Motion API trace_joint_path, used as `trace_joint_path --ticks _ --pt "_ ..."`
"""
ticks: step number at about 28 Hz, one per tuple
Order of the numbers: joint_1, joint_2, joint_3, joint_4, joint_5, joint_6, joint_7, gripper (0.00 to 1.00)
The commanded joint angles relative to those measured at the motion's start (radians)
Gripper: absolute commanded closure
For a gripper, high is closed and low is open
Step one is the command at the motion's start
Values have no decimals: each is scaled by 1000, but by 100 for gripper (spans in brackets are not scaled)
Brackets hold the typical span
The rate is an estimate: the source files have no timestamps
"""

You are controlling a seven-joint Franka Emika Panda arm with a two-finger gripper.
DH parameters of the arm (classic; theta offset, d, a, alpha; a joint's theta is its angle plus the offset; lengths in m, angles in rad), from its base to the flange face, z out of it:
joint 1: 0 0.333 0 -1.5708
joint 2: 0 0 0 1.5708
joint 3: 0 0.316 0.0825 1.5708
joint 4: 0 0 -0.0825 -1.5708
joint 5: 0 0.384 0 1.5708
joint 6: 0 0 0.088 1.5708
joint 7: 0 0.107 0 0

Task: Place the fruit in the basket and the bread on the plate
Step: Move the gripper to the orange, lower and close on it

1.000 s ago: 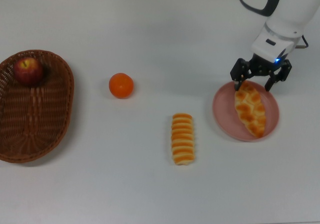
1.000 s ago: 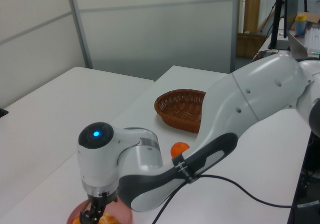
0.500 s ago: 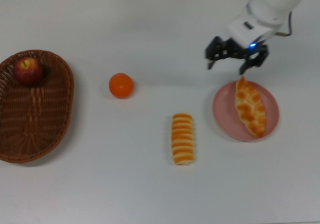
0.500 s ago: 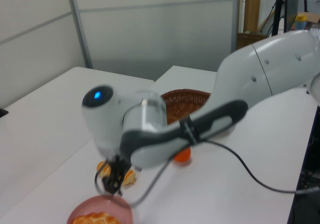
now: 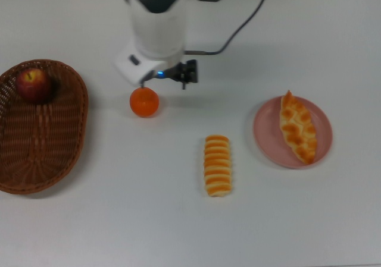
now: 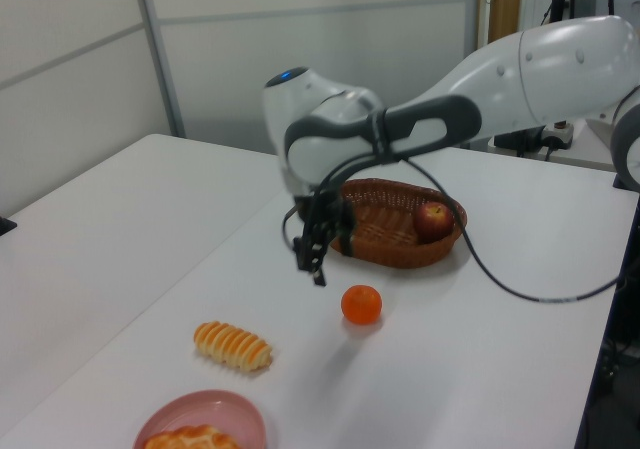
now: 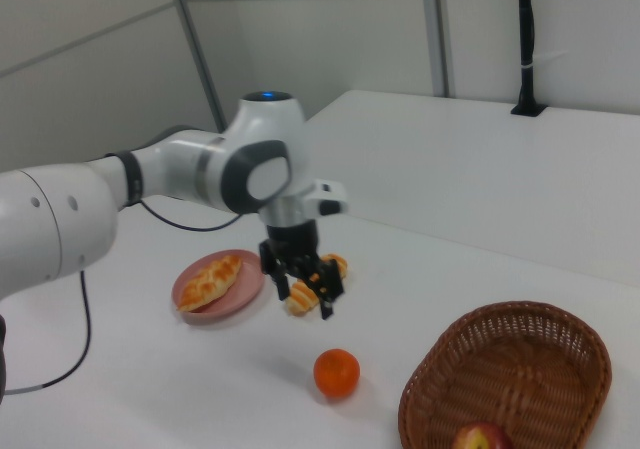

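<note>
Across the top view from its left: the apple [image 5: 33, 83] is being held in the basket [image 5: 56, 154], at its far end. The orange [image 5: 144, 101] is lying on the table [image 5: 119, 219], and the gripper [image 6: 312, 254] is being carried above it with fingers spread and empty. It probably needs centring over the fruit before descent, so that the round skin is not nudged away. The ridged roll [image 5: 217, 165] is lying bare on the table; the braided pastry [image 5: 297, 126] is being held by the pink plate [image 5: 265, 142].
</note>
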Motion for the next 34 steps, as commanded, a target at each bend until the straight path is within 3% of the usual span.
trace_joint_path --ticks 1,9,16,23,34 --pt "-13 -29 8 -83 27 58 -45 0" --pt "-26 -26 7 -194 12 186 -48 0" --pt "-74 -26 5 -195 -4 192 -56 0" --pt "-95 17 7 -202 -76 218 -51 0" --pt "-80 14 8 -235 -77 249 -45 0"
